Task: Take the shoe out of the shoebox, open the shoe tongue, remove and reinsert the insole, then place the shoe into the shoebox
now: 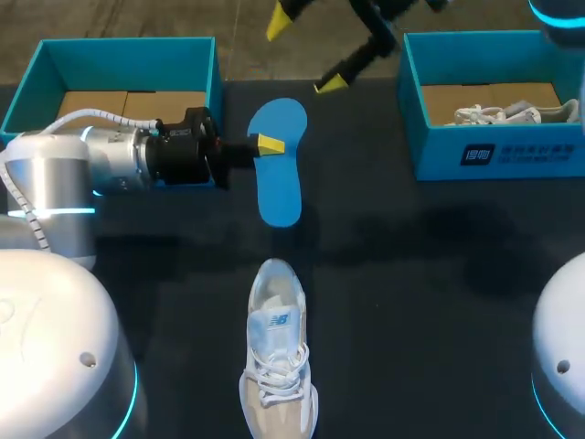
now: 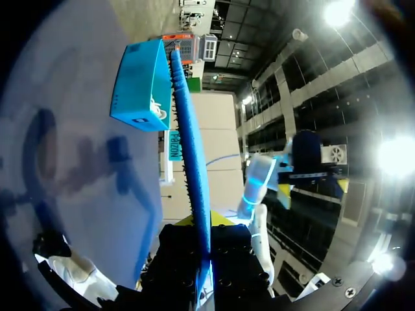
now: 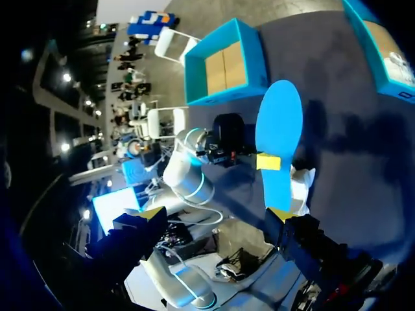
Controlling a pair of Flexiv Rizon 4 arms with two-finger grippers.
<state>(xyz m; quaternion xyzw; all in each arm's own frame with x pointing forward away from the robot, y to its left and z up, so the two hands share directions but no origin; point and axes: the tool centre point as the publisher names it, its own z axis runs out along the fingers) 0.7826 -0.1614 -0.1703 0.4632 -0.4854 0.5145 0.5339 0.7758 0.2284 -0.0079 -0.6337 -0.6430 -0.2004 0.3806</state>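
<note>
insole out and held clear, shoe waiting on the table
left gripper (image 1: pixel 265 144) is closed on the blue insole (image 1: pixel 281 178), pinching one long edge so its face stays flat and free for a handover or refit; right gripper (image 1: pixel 306 53) hangs wide open, empty, beyond its far end; the shoe (image 1: pixel 277 352) lies just beneath
</note>
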